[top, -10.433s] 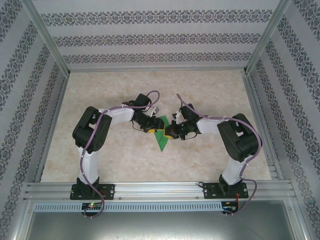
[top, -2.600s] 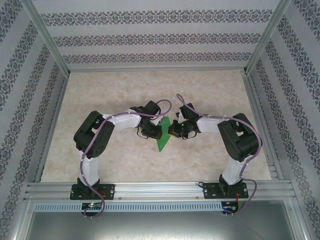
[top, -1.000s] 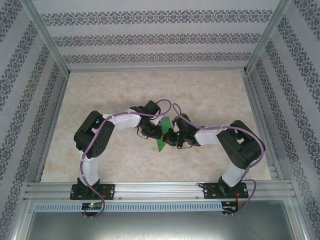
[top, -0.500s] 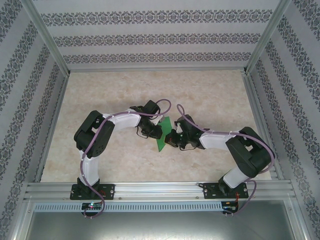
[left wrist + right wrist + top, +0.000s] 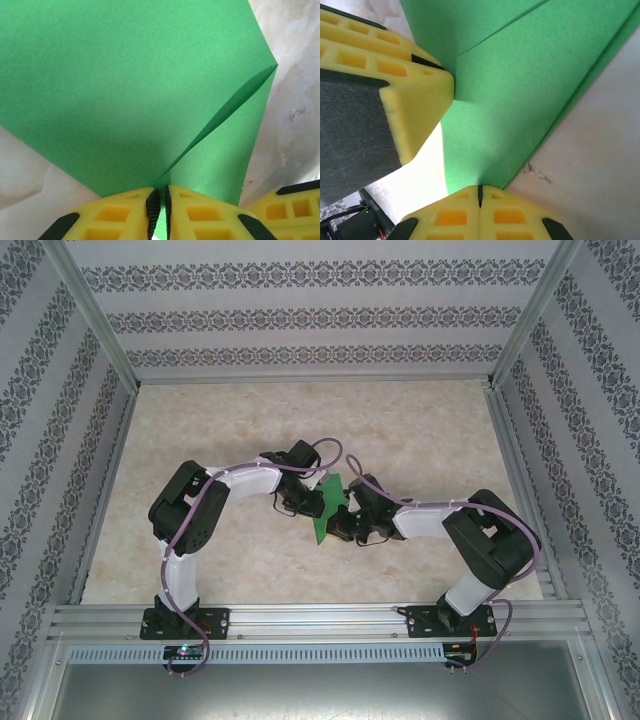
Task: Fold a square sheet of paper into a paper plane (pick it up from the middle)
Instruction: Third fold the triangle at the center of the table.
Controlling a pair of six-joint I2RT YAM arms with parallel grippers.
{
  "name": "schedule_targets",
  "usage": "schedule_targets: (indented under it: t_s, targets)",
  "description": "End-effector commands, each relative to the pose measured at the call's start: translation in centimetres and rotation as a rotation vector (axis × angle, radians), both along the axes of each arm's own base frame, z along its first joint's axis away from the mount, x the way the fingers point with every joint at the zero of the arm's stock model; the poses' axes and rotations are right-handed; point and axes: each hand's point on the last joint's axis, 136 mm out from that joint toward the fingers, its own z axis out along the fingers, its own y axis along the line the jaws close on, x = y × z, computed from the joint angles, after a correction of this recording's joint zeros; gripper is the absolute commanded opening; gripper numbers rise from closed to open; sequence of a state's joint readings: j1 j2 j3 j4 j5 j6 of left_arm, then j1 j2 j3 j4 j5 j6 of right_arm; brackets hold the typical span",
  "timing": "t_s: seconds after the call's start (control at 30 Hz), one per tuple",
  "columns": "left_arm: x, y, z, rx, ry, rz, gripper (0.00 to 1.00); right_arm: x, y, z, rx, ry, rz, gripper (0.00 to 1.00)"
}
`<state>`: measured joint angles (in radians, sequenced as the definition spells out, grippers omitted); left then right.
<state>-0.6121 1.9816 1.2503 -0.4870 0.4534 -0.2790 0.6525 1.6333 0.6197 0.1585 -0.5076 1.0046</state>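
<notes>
The square sheet of paper (image 5: 323, 528), bright green and partly folded, lies on the table between my two grippers near its middle. In the left wrist view the paper (image 5: 125, 85) spreads into two flaps from a crease, and my left gripper (image 5: 160, 197) is shut on it at that crease. My left gripper (image 5: 316, 503) is on the sheet's left side. My right gripper (image 5: 341, 521) is on its right side. In the right wrist view my right gripper (image 5: 480, 192) is shut, its tips against the lower edge of the paper (image 5: 520, 85).
The beige marbled table (image 5: 420, 430) lies under the sheet, with metal rails along its sides and patterned walls around it. The two grippers are very close: a yellow finger of the right one (image 5: 292, 210) is beside my left jaws, and the left finger (image 5: 415, 110) looms in the right wrist view.
The right arm's elbow swung outward and then partly back, and its gripper edged slightly down and left along the sheet. The left arm moved only a little, while its gripper turned and closed on the paper.
</notes>
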Motion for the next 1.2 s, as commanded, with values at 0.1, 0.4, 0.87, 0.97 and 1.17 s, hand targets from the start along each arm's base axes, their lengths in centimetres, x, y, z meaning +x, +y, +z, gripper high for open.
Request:
schedule_targets:
  t_s: [0.1,0.4,0.87,0.97,1.17]
  targets:
    - [-4.2,4.7,-7.1,0.227,0.165,-0.017,0.20,0.7,1.6,1.0,0.044,-0.021,0.022,0.05]
    - [-4.3,4.6,-7.3,0.224,0.172,-0.015,0.20,0.5,1.5,1.4,0.046,-0.023,0.027,0.05]
    - [-4.5,4.7,-7.5,0.222,0.182,-0.012,0.20,0.6,2.1,0.1,0.050,-0.003,0.032,0.05]
    - [-4.4,4.6,-7.4,0.217,0.183,-0.011,0.20,0.7,2.3,-0.1,0.054,-0.001,0.030,0.05]
    - [-4.3,4.2,-6.9,0.199,0.183,-0.011,0.20,0.5,2.0,-0.7,0.027,0.008,0.034,0.05]
